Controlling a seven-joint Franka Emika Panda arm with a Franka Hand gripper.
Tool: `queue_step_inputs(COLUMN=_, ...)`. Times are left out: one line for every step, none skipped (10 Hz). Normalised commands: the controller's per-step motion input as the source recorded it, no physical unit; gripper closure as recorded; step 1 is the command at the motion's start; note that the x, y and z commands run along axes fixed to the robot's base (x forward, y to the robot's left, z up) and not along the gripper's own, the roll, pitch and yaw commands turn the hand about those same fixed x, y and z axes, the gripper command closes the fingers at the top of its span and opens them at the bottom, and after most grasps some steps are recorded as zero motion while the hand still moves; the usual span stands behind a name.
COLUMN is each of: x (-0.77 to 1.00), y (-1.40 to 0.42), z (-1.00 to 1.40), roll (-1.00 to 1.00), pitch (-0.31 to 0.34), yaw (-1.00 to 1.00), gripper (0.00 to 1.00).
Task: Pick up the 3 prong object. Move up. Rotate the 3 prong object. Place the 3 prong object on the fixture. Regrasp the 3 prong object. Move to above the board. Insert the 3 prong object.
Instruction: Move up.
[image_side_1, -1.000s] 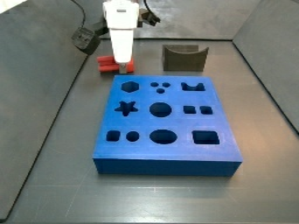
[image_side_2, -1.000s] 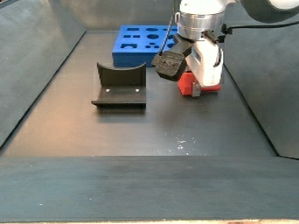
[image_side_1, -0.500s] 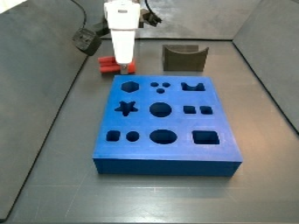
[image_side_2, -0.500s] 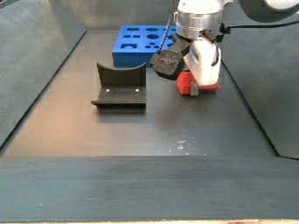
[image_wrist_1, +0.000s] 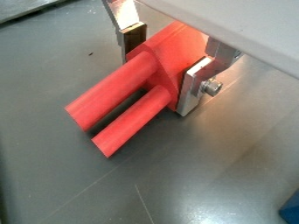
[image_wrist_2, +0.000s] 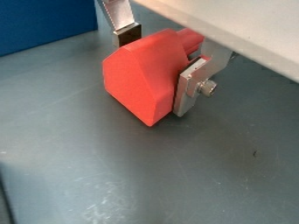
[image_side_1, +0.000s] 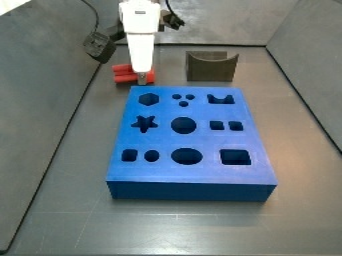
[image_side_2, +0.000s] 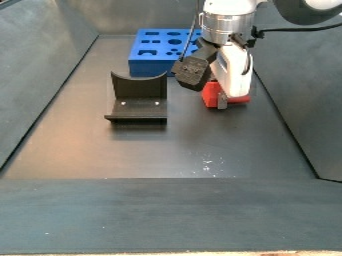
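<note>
The 3 prong object (image_wrist_1: 122, 105) is red-orange and lies on the dark floor, its cylindrical prongs level and pointing away from the gripper. My gripper (image_wrist_1: 163, 68) stands over its block end, silver fingers on either side and pads against it. In a wrist view the blunt block end (image_wrist_2: 140, 79) shows between the gripper (image_wrist_2: 160, 63) fingers. In both side views the gripper (image_side_1: 139, 72) (image_side_2: 230, 95) is low at the object (image_side_1: 124, 74) (image_side_2: 214, 97). The fixture (image_side_1: 210, 66) (image_side_2: 136, 98) stands apart from it. The blue board (image_side_1: 187, 140) (image_side_2: 160, 48) lies close by.
Grey walls enclose the floor on all sides. A black cable (image_side_1: 94, 40) runs up from the camera on the gripper. The board's edge is a short way from the object.
</note>
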Motion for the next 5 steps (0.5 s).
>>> queue_step_inputs(x=0.00, y=0.00, z=1.00, roll=0.00, pitch=0.000, yaw=0.00, gripper=1.00)
queue_step_inputs(x=0.00, y=-0.01, z=1.00, roll=0.00, pitch=0.000, yaw=-0.03, gripper=1.00)
queue_step_inputs(x=-0.03, y=-0.02, z=1.00, roll=-0.01, pitch=0.029, yaw=-0.03, gripper=1.00)
queue_step_inputs(x=-0.03, y=-0.02, z=0.91, roll=-0.02, pitch=0.051, yaw=-0.03, gripper=1.00)
queue_step_inputs(x=-0.01, y=-0.01, z=0.74, roll=-0.04, pitch=0.069, yaw=-0.02, gripper=1.00)
